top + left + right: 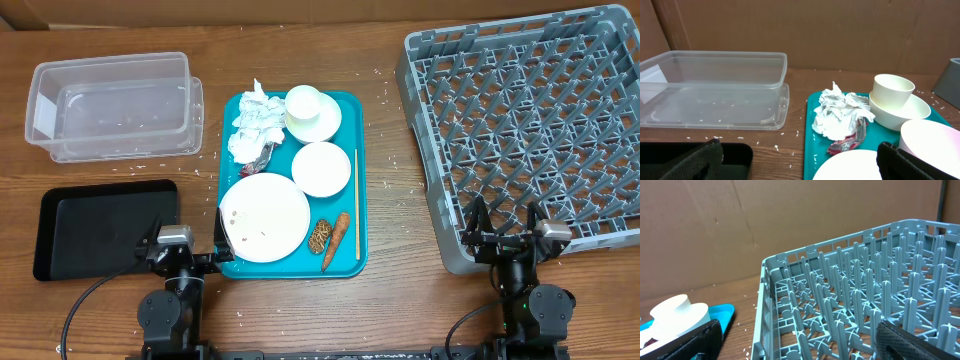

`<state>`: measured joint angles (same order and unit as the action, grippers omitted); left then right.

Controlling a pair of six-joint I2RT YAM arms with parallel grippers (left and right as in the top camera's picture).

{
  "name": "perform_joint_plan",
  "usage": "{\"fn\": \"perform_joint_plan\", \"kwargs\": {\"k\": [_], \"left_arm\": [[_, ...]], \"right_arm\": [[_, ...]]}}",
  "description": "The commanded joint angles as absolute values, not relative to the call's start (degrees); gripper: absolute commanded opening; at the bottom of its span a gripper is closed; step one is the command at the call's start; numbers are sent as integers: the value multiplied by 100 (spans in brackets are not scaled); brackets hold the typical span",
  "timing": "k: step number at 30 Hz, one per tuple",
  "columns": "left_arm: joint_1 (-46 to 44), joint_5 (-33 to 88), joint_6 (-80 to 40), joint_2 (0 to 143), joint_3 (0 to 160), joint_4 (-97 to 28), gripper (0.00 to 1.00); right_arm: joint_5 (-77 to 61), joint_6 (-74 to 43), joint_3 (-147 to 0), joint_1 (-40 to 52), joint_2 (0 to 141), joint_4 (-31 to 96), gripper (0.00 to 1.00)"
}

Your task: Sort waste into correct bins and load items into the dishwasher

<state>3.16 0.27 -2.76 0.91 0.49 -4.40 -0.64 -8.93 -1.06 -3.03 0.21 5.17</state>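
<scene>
The teal tray (350, 130) holds crumpled white paper (255, 122), a red wrapper (263, 155), a cup (303, 102) standing in a bowl (325, 122), a second bowl (321, 168), a large plate (265, 217), a chopstick (356, 195), a carrot stick (336, 240) and a brown lump (320, 236). Rice grains (205, 170) are scattered on the table. The clear tub (110, 105) and black tray (100, 230) lie to the left. The grey rack (530, 110) stands at the right. My left gripper (188, 243) is open and empty between the black tray and the plate. My right gripper (507, 222) is open and empty over the rack's front edge.
The left wrist view shows the tub (715, 85), the paper (840, 115), the wrapper (850, 142) and the cup in its bowl (892, 92). The right wrist view shows the rack's pegs (855, 295). A cardboard wall stands behind the table.
</scene>
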Motion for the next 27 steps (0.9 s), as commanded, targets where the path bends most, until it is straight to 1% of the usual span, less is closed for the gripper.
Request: {"fn": "perform_joint_plan", "kwargs": {"k": [1, 16, 18, 19, 21, 23, 24, 25, 26, 27], "left_arm": [[360, 91, -167, 27, 27, -445, 100], [360, 93, -172, 25, 27, -438, 100], [357, 314, -283, 27, 27, -416, 100], [357, 489, -447, 25, 27, -399, 100], [357, 1015, -1247, 25, 30, -344, 100], [357, 1409, -2298, 27, 30, -233, 100], [357, 1575, -3153, 27, 30, -49, 100], [357, 1656, -3719, 27, 30, 106, 100], [357, 1686, -4110, 27, 30, 318, 100], [357, 1752, -4252, 25, 30, 574, 100]], "right_arm": [[-75, -854, -45, -346, 16, 480, 100], [-75, -854, -45, -344, 16, 480, 100], [-75, -854, -45, -346, 16, 480, 100], [-75, -854, -45, -344, 16, 480, 100], [-75, -854, -45, -346, 16, 480, 100], [-75, -854, -45, -344, 16, 480, 100], [-75, -854, -45, -344, 16, 480, 100], [-75, -854, -45, -346, 16, 480, 100], [-75, -854, -45, -344, 16, 480, 100], [-75, -854, -45, -344, 16, 480, 100]]}}
